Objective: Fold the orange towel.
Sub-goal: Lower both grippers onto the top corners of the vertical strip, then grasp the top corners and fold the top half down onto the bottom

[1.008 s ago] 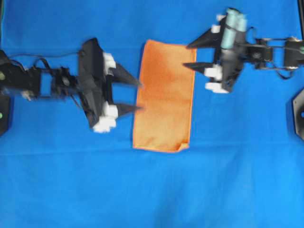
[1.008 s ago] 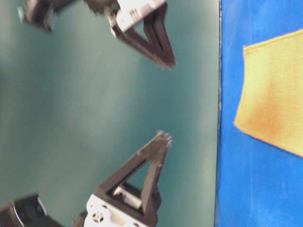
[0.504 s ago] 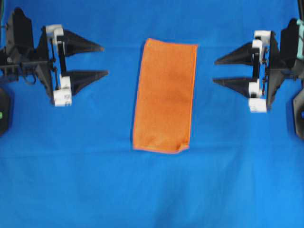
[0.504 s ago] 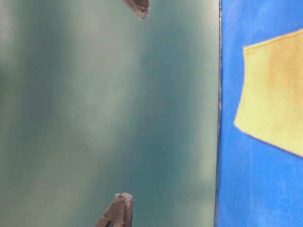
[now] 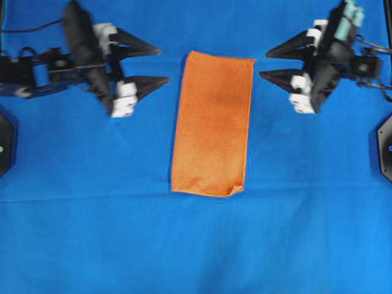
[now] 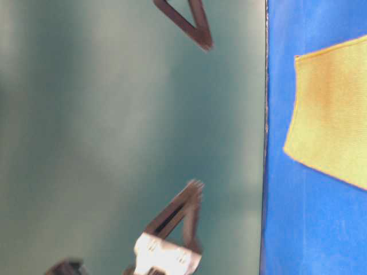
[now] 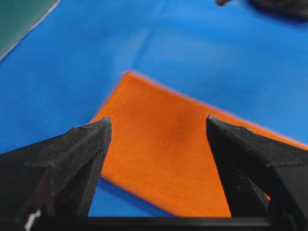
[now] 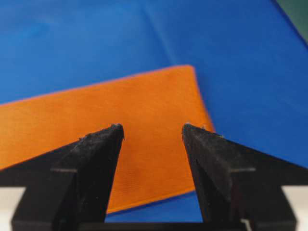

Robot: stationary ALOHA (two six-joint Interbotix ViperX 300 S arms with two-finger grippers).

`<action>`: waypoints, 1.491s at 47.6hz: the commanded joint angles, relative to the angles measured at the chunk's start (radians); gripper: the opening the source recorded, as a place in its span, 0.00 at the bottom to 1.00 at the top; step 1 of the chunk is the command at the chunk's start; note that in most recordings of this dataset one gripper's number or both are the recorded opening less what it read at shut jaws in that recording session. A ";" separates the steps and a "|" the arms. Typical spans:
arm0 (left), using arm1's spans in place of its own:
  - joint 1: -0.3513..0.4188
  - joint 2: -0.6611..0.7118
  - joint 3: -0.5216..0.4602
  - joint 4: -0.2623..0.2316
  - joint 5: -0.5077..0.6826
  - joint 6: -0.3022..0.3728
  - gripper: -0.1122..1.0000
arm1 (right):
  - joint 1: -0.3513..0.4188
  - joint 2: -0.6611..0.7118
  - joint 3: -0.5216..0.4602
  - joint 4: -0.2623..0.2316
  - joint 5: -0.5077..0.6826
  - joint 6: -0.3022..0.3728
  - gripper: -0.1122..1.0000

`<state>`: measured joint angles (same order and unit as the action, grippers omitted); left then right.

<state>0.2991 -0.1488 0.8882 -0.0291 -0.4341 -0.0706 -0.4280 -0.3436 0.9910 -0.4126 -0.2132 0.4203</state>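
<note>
The orange towel [image 5: 211,122] lies flat on the blue table cover as a long folded rectangle, and its near right corner [image 5: 236,188] is slightly curled. My left gripper [image 5: 163,64] hangs open just left of the towel's far left corner, apart from it. My right gripper [image 5: 263,65] hangs open just right of the far right corner, also apart. In the left wrist view the towel [image 7: 178,154] shows between the spread fingers of the left gripper [image 7: 158,119]. In the right wrist view the towel [image 8: 144,101] lies beyond the empty right gripper [image 8: 151,126].
A blue cloth [image 5: 92,233] covers the whole table. Black arm bases sit at the left edge [image 5: 3,147] and the right edge [image 5: 386,147]. The table-level view shows a teal wall [image 6: 114,114], the towel's edge [image 6: 332,114] and two blurred gripper fingers.
Both grippers pulled back outward from the towel a second ago, then swung in again toward its far corners. The towel has not moved.
</note>
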 commanded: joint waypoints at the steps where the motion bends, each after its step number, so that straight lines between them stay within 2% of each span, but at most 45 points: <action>1: 0.038 0.064 -0.071 0.000 0.000 0.002 0.79 | -0.034 0.077 -0.051 -0.015 -0.005 -0.005 0.64; 11: 0.110 0.245 -0.207 0.002 0.032 0.008 0.84 | -0.106 0.265 -0.114 -0.028 -0.008 -0.005 0.67; 20: 0.132 0.394 -0.282 0.000 0.043 0.021 0.85 | -0.130 0.377 -0.147 -0.026 -0.031 -0.005 0.67; 30: 0.132 0.511 -0.328 0.002 0.043 0.021 0.85 | -0.130 0.482 -0.160 -0.012 -0.106 -0.005 0.67; 42: 0.137 0.577 -0.356 0.000 0.043 0.021 0.82 | -0.132 0.532 -0.193 -0.009 -0.097 -0.005 0.66; 47: 0.135 0.578 -0.347 0.000 0.044 0.021 0.72 | -0.129 0.534 -0.195 -0.017 -0.097 -0.006 0.60; 50: 0.130 0.577 -0.341 0.000 0.046 0.023 0.55 | -0.124 0.534 -0.195 -0.028 -0.097 -0.008 0.47; 56: 0.123 0.572 -0.322 0.002 0.052 0.029 0.25 | -0.118 0.534 -0.192 -0.049 -0.097 -0.008 0.16; 59: 0.124 0.569 -0.313 0.002 0.052 0.037 0.15 | -0.117 0.534 -0.190 -0.051 -0.097 -0.008 0.15; 61: 0.124 0.568 -0.308 0.002 0.052 0.041 0.12 | -0.117 0.534 -0.192 -0.051 -0.097 -0.008 0.15; 71: 0.123 0.557 -0.298 0.002 0.052 0.044 0.12 | -0.117 0.534 -0.198 -0.051 -0.097 -0.008 0.15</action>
<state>0.4234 0.4234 0.5752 -0.0291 -0.3958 -0.0291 -0.5461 0.1994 0.8053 -0.4602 -0.3068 0.4157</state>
